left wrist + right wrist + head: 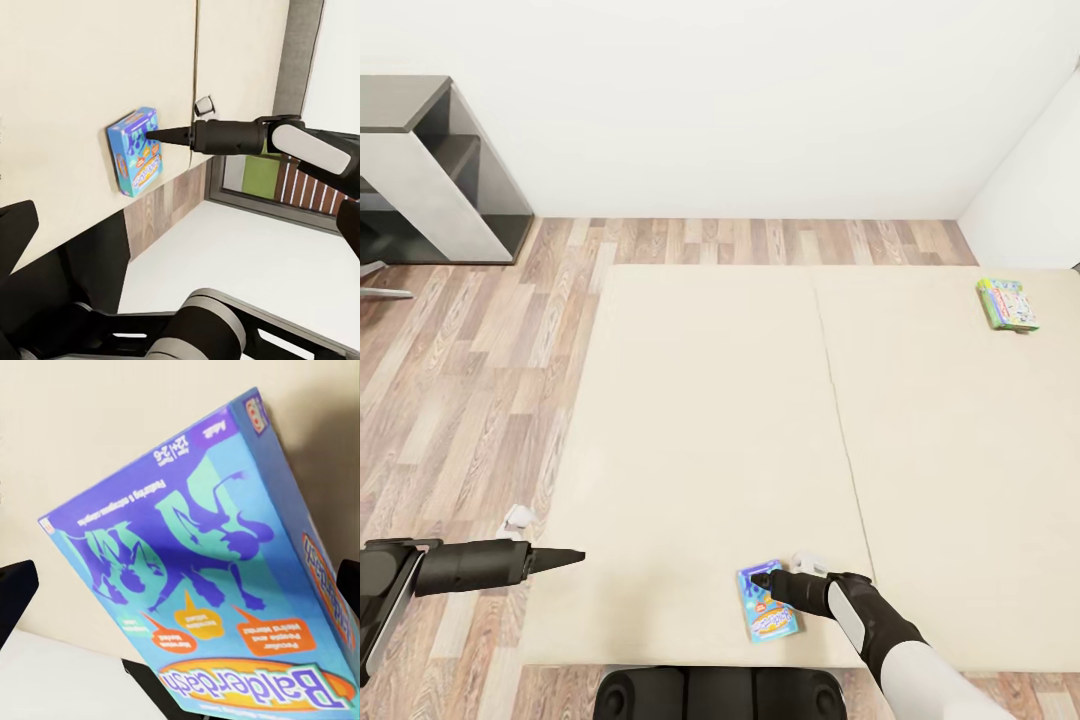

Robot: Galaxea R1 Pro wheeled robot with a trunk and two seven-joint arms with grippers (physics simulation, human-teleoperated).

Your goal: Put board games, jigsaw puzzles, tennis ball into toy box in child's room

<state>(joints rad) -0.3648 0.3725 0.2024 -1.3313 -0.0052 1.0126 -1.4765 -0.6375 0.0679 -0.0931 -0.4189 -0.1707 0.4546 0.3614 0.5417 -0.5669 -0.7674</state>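
Observation:
A blue cartoon board game [769, 603] lies flat near the front edge of the beige bed [700, 420]. My right gripper [758, 580] hovers right at its near end, open. Its dark fingertips [15, 594] stand at either side of the box [202, 577], and the left wrist view shows its tip [150, 136] at the box top [135, 154]. A green-and-white board game [1008, 304] rests at the bed's far right. My left gripper [575, 555] hangs open over the bed's left edge with nothing in it. The toy box, jigsaw puzzles and tennis ball are out of view.
A grey shelf unit [445, 170] stands against the white wall at far left, with a chair leg [382, 291] beside it. Wood-plank floor [470, 400] runs along the bed's left and far sides. My base [720, 695] sits against the bed's front edge.

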